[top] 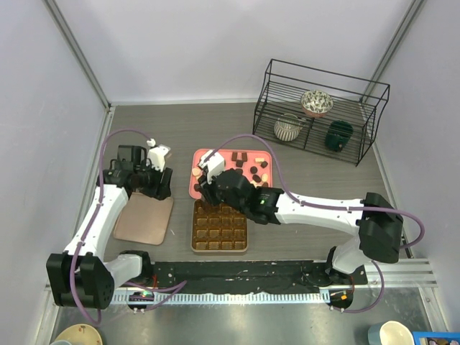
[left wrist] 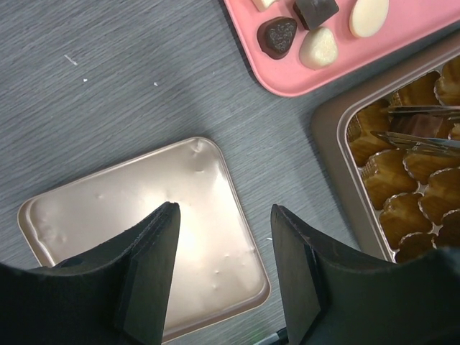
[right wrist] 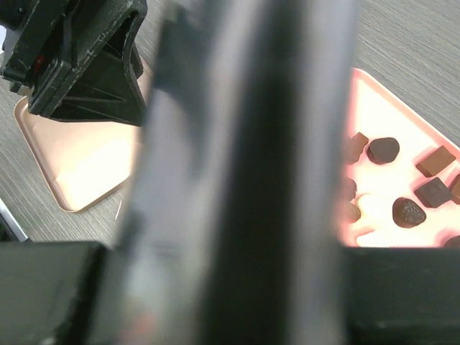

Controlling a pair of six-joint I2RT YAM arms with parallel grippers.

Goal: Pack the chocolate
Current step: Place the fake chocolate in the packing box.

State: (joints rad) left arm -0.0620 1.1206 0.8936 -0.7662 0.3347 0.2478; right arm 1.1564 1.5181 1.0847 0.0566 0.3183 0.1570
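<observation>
Several dark, mid-brown and cream chocolates [top: 255,171] lie on the flat pink tray [top: 203,157]; they also show in the left wrist view [left wrist: 278,34] and the right wrist view [right wrist: 383,149]. The gold-brown gridded box [top: 219,249] stands just in front of the tray. My right gripper [top: 207,188] is shut on metal tweezers [left wrist: 420,110], whose tips have let go of a dark brown chocolate [left wrist: 424,126] in one of the box's far-left cells. The tweezers [right wrist: 237,172] block most of the right wrist view. My left gripper [left wrist: 224,215] is open and empty above the box lid [left wrist: 129,223].
The rose-gold lid [top: 144,219] lies flat, left of the box. A black wire rack [top: 374,115] at the back right holds a patterned bowl [top: 316,102], a striped cup [top: 289,128] and a dark green mug [top: 339,135]. Grey walls close in on the left, back and right.
</observation>
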